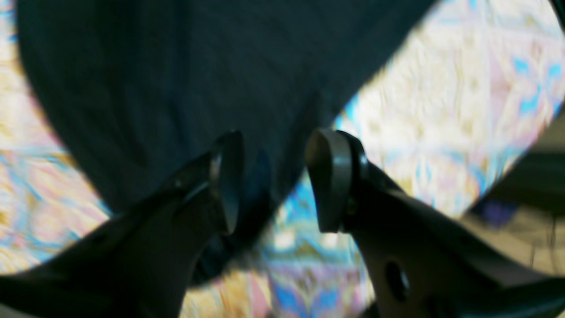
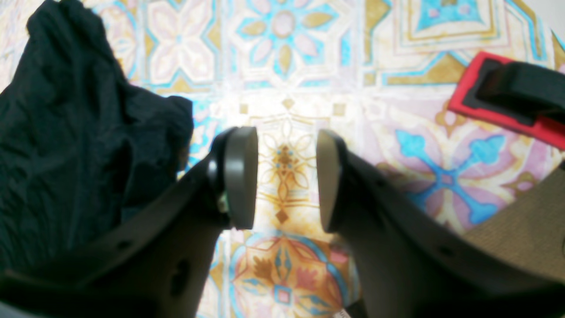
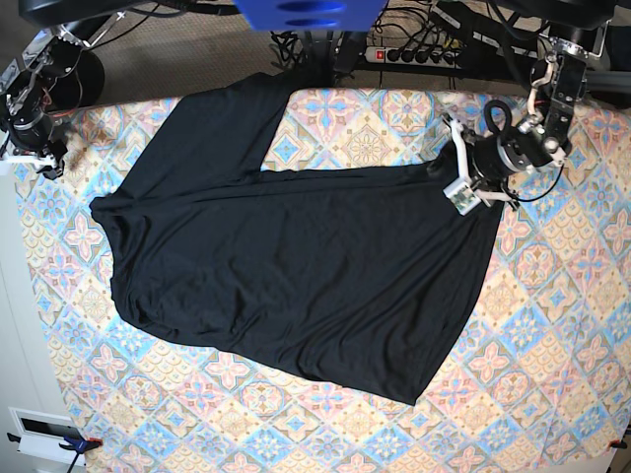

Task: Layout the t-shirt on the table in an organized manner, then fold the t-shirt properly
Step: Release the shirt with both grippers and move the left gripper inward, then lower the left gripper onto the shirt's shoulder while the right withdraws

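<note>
Black, thin, soft t-shirt [image 3: 296, 256] sprawls rumpled across the pastel-tiled table [image 3: 552, 325]. Left gripper [image 1: 273, 181] hovers spread over its edge; right gripper [image 2: 287, 176] gapes above bare tiles. A shallow pinch might slip, leaving wrinkles.

I find no words, labels, brands or numbers that I can read in any view; the t-shirt [image 3: 296, 266] is plain black with no print; the worktop [image 3: 552, 325] shows only its tile pattern.
</note>
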`<action>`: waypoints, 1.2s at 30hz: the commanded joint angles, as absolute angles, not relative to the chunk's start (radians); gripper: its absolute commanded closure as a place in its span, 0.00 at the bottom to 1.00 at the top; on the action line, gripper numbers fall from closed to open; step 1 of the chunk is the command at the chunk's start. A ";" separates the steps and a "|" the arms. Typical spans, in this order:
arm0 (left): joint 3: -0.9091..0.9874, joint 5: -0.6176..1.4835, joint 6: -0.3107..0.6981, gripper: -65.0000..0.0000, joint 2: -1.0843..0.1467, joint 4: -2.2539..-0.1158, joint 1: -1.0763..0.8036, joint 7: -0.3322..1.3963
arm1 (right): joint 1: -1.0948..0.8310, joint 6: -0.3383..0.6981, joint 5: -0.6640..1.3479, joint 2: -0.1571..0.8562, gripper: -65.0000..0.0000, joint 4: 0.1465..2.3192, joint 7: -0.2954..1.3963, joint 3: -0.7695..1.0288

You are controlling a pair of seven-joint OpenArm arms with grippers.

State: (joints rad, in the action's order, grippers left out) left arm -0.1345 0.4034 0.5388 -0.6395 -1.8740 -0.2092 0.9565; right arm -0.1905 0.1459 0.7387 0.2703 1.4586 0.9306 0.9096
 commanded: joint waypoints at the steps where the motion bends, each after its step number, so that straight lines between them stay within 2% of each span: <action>1: -0.156 0.420 0.533 0.60 -0.650 -1.893 -0.168 0.931 | -0.200 0.150 0.750 0.291 0.67 1.474 0.911 0.917; 7: -0.222 0.420 0.533 0.60 -0.644 -1.894 -0.113 0.944 | -0.269 0.151 0.748 0.289 0.67 1.477 0.909 0.963; 13: -0.222 0.420 0.533 0.60 -0.630 -1.894 -0.107 0.941 | -0.344 0.266 0.742 0.294 0.68 1.477 0.909 0.955; 20: -0.222 0.417 0.533 0.60 -0.619 -1.891 -0.090 0.941 | -0.407 0.458 0.740 0.380 0.68 1.472 0.909 0.796; 26: -0.222 0.417 0.533 0.60 -0.622 -1.891 -0.094 0.941 | -0.435 0.685 0.733 0.472 0.68 1.415 0.865 0.638; 31: -0.216 0.417 0.533 0.60 -0.622 -1.891 -0.108 0.941 | -0.456 0.698 0.664 0.530 0.68 1.400 0.811 0.507; 36: -0.216 0.417 0.533 0.60 -0.622 -1.891 -0.119 0.941 | -0.496 0.698 0.630 0.532 0.68 1.400 0.809 0.453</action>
State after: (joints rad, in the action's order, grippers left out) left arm -0.2241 0.4099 0.5350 -0.6121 -1.8771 -0.1333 0.9592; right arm -0.4824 0.6846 0.6655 0.5278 1.4048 0.7330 0.4648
